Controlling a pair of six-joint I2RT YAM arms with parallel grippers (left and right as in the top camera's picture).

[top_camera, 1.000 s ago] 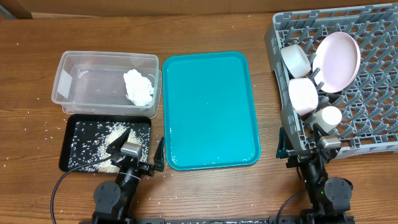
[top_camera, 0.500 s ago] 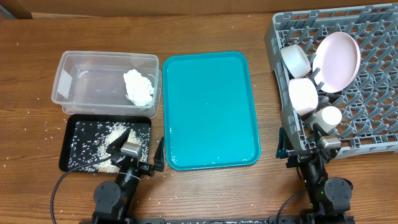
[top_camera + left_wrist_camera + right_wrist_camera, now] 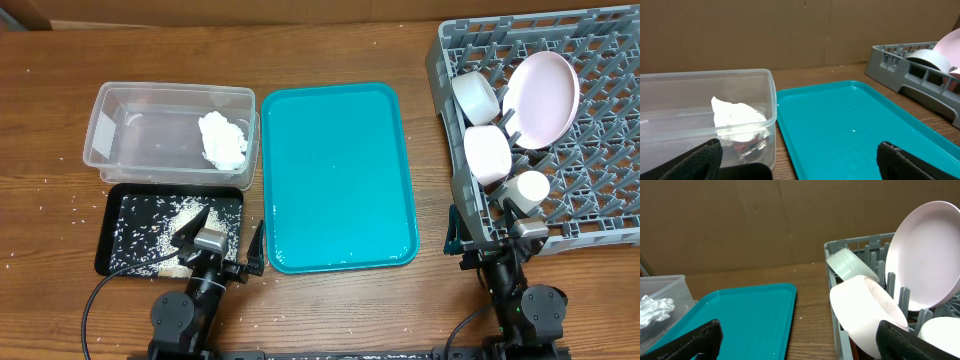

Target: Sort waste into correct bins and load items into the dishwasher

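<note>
The grey dish rack at right holds the pinkish plate, two bowls and a white cup. The chopsticks are out of view. The clear tub at left holds the white tissue wad; a red-and-silver wrapper shows under it in the left wrist view. The black tray holds rice-like scraps. My left gripper is open and empty at the table's front edge by the black tray. My right gripper is open and empty at the rack's front left corner.
A large teal tray lies between the tub and the rack, with nothing on it. Loose rice grains are scattered on the wood right of the black tray. A brown cardboard wall stands behind the table.
</note>
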